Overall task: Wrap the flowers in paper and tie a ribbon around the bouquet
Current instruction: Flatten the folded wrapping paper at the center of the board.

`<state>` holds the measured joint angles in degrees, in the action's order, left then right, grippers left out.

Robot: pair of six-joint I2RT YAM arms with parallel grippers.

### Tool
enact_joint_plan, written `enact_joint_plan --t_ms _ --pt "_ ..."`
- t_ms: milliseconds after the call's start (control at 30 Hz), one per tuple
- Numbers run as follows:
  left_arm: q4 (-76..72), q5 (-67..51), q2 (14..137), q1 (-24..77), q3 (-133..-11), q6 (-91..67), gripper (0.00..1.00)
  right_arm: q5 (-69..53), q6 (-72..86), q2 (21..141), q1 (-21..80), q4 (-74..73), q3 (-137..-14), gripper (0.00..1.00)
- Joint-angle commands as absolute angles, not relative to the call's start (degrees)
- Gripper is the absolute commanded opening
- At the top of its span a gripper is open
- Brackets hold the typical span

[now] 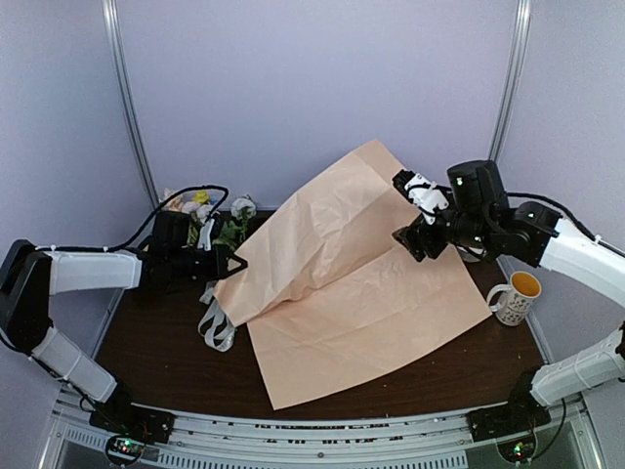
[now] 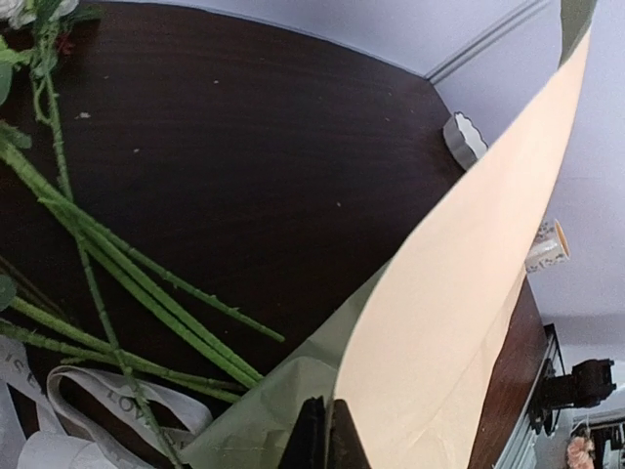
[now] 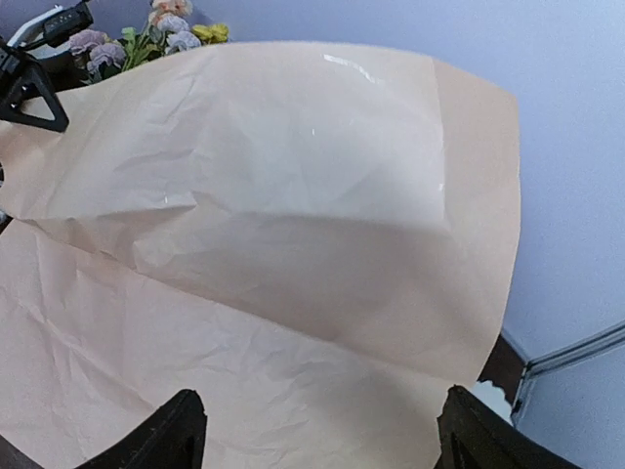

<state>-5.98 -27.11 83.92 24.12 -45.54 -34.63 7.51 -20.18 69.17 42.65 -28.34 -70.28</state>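
**Left tool pinches the paper, right tool stands wide**

The left tool (image 2: 320, 430) is shut tight on the left corner of the paper (image 1: 371, 293). It holds that corner up off the counter (image 1: 156, 342). The right tool (image 1: 412, 213) is wide, with nothing in it. It hangs just beside the high far fold of the paper.

The paper is half lifted like a tent, tan side up, and the rest lies flat on the counter. The flowers (image 1: 200, 210) lie to the left, blooms at the back and stems pointing toward the pinched corner. The ribbon (image 1: 215, 327) lies in loops on the counter near the stem ends. A mug (image 1: 513, 296) stands well apart on the right.

The step looks like laying the paper out flat. To do it well, the left tool should hold firm and move slowly so the paper does not rip. The right tool should get a good hold on the far edge first. Neither should drag the stems or the ribbon.

What lies under the raised paper is hidden. The stem ends may reach under it, but no view shows that. Only a bit of the green side shows, and the left wrist view cuts the ribbon off.
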Motion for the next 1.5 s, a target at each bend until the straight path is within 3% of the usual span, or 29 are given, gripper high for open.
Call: enact_joint_plan --t_ms 0,167,367,567,833,1167,1333,1467 --pt "-13.99 -27.31 85.39 20.94 -45.22 -39.68 0.00 9.59 2.30 69.64 41.03 -23.90 -61.79 0.83" --pt "-9.25 -27.85 88.51 20.76 -49.85 -36.06 0.00 13.11 14.75 72.14 36.27 -27.63 -55.17 0.81" --pt "-5.56 -28.64 91.78 20.41 -56.80 -33.78 0.00 11.16 17.02 73.03 30.34 -25.03 -49.81 0.80" --pt "-5.47 -32.27 95.75 20.36 -62.88 -36.06 0.00 11.11 16.23 78.64 26.56 -24.46 -49.94 0.80" --pt "2.09 -28.67 101.47 19.92 -68.27 -31.83 0.00 21.07 12.66 86.07 25.67 -33.38 -55.08 0.75" --pt "17.44 -17.82 99.63 19.91 -65.84 -19.01 0.00 11.89 16.03 82.81 26.28 -33.89 -53.45 0.71" --pt "19.30 -14.59 99.48 19.92 -65.88 -16.35 0.00 0.15 26.71 80.07 24.69 -22.90 -47.06 0.71" --pt "19.71 -14.86 99.43 19.96 -65.75 -15.61 0.00 -0.25 35.72 76.92 21.28 -16.22 -39.83 0.72"
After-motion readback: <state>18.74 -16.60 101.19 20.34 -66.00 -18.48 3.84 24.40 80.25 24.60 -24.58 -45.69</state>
